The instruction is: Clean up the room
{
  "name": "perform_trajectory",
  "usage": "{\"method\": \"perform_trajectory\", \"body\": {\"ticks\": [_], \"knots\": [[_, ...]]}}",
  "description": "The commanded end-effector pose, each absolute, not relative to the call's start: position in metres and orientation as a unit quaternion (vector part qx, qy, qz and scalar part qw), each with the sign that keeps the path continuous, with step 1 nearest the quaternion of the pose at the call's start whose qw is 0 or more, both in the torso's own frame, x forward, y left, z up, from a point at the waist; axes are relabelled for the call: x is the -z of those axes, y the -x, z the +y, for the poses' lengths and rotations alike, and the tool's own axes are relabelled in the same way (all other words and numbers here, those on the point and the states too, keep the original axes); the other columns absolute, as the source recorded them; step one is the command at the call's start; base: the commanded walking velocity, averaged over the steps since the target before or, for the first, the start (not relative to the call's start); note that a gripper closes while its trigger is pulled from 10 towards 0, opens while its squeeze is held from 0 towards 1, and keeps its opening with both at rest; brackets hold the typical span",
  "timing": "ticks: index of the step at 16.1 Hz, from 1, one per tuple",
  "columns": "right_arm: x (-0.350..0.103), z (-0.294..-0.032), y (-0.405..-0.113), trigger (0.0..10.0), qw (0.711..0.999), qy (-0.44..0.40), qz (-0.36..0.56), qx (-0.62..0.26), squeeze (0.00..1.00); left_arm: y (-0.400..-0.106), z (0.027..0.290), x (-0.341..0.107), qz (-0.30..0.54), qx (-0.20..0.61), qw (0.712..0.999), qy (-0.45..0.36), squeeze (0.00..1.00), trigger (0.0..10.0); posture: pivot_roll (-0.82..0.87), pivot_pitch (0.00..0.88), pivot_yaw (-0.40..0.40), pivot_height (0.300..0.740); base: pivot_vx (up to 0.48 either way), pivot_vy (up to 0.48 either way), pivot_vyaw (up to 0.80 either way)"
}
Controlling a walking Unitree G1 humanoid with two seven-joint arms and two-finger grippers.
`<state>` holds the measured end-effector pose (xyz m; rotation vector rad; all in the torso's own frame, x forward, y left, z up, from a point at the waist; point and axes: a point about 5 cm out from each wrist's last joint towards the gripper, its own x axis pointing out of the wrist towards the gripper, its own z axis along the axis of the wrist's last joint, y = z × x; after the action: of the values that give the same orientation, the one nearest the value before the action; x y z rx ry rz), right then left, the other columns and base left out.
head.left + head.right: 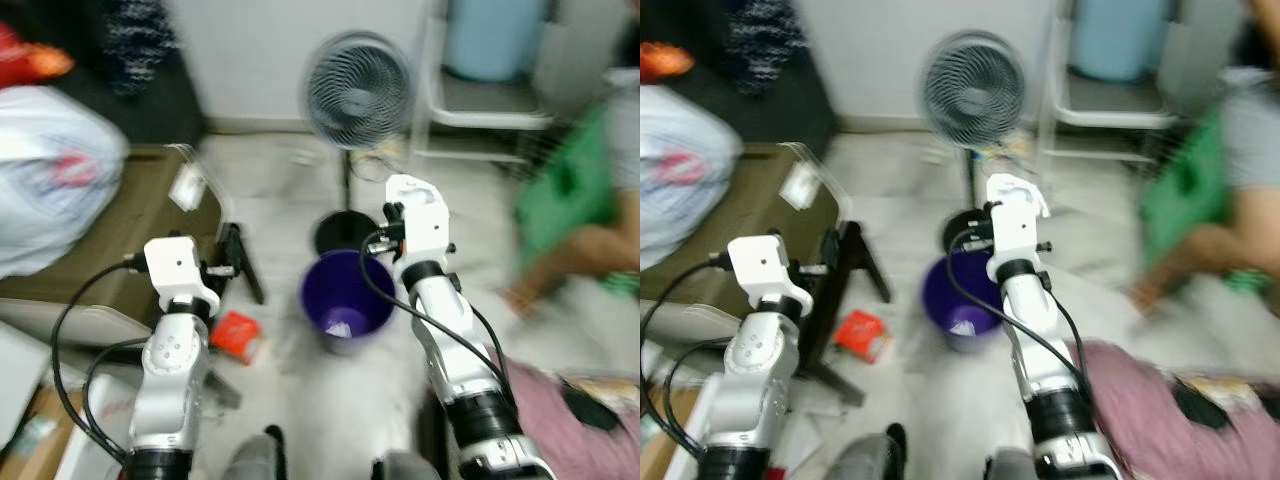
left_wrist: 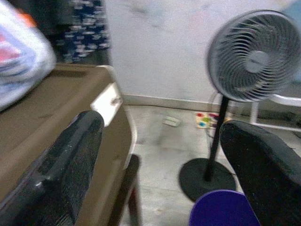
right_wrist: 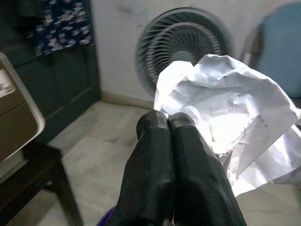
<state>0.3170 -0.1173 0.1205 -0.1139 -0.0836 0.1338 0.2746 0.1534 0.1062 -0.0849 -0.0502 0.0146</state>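
Left eye view, progress: the round purple plastic bin [image 1: 346, 296] stands on the pale floor just in front of the robot, with a scrap of pale litter already lying inside it; a small red packet [image 1: 236, 334] lies on the floor beside it, not yet collected, so I judge the tidying well short of done.

Left eye view, arms: the right gripper [image 1: 392, 222] is raised above the far rim of the bin, near the black round base of the grey standing fan [image 1: 358, 88]; the left gripper [image 1: 232, 262] hangs over the floor between the bin and the brown low table [image 1: 120, 215]. The picture is blurred, and finger spacing cannot be read here.

Right eye view, surroundings: a person in grey sits on the floor to the robot's right, well apart from the bin; a white bag lies at the table's far left end.

Left wrist view, tool: the left gripper's two black fingers [image 2: 61, 165] stand wide apart with nothing between them; the bin's purple rim shows past them.

Right wrist view, tool: the right gripper's fingers are pressed together, pinching a crumpled sheet of white paper [image 3: 225, 117].

Next step, judged: release the paper into the bin, then fetch the red packet.
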Motion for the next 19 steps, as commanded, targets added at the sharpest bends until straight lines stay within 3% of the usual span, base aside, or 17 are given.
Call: {"method": "perform_trajectory", "body": {"ticks": [1,3,11,14,19], "knots": [[-0.1196,-0.1171,-0.319,10.0,0.996,0.055,-0.037,-0.066,0.0,-0.273,0.1555,-0.106,-0.022,-0.012,0.999,0.039,0.0,10.0,-0.13,0.129,0.049,0.74,0.0,0.0,0.8],[-0.1208,-0.1158,-0.3198,10.0,0.996,0.051,-0.04,-0.068,0.0,-0.2732,0.156,-0.1065,-0.023,-0.014,0.999,0.039,0.0,10.0,-0.13,0.131,0.048,0.74,0.0,0.0,0.8],[-0.1196,-0.117,-0.322,10.0,0.997,0.028,-0.033,-0.058,0.0,-0.2718,0.1546,-0.1107,-0.033,0.003,0.998,0.047,0.0,10.0,-0.13,0.138,0.047,0.74,0.0,0.0,0.0],[-0.1198,-0.1169,-0.3226,10.0,0.997,0.022,-0.033,-0.06,0.0,-0.2716,0.1544,-0.1119,-0.037,0.006,0.998,0.046,0.0,10.0,-0.13,0.138,0.046,0.74,0.0,0.0,-0.72],[-0.1202,-0.1153,-0.3227,10.0,0.997,0.019,-0.034,-0.064,0.0,-0.2711,0.1546,-0.1121,-0.037,0.009,0.998,0.046,0.0,10.0,-0.13,0.138,0.048,0.74,0.265,0.0,0.0]]}}
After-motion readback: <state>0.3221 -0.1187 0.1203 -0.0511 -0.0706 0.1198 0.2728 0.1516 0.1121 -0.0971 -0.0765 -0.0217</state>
